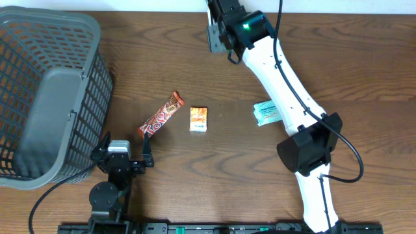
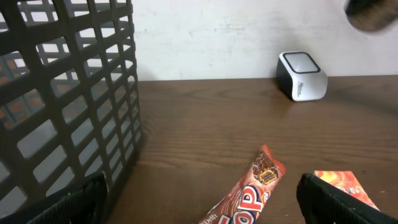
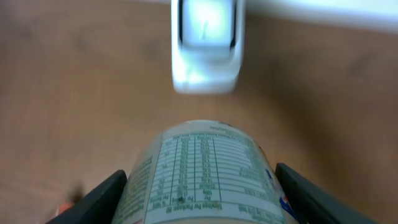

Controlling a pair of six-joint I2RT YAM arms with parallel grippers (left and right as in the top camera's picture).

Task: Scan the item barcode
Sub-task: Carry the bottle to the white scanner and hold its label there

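Bottle (image 3: pixel 208 174), printed label showing, sits pinched in the right gripper (image 3: pixel 204 193) just before the scanner (image 3: pixel 206 43) (only the right wrist view shows this). Overhead adds the basket (image 1: pixel 91 110) at the table's (image 1: pixel 195 84) left; the left gripper (image 2: pixel 199 200) is spread wide near a candy bar (image 1: pixel 161 116).

Table (image 1: pixel 364 71): dark brown wood with visible grain, smooth, low satin sheen.
Basket (image 1: pixel 97 84), far left: grey moulded plastic lattice, matt.
Barcode scanner (image 2: pixel 301 76), far side: smooth grey and white plastic housing with a glossy face window.
Candy bar (image 1: pixel 162 115): red-brown film wrapper, glossy.
Small orange packet (image 1: pixel 198 119), just right of it: glossy printed film.
Pale teal packet (image 1: pixel 265 112), further right: material cannot be told.
Labelled container (image 3: pixel 208 174): smooth curved surface with a printed white label, slight sheen.
Right arm (image 1: pixel 279 71): smooth white plastic shell, matt black joints.
Left gripper (image 2: pixel 202 202) fingers (image 2: pixel 336 199): matt black plastic.
Wall (image 2: pixel 249 31): white, matt, slightly rough.
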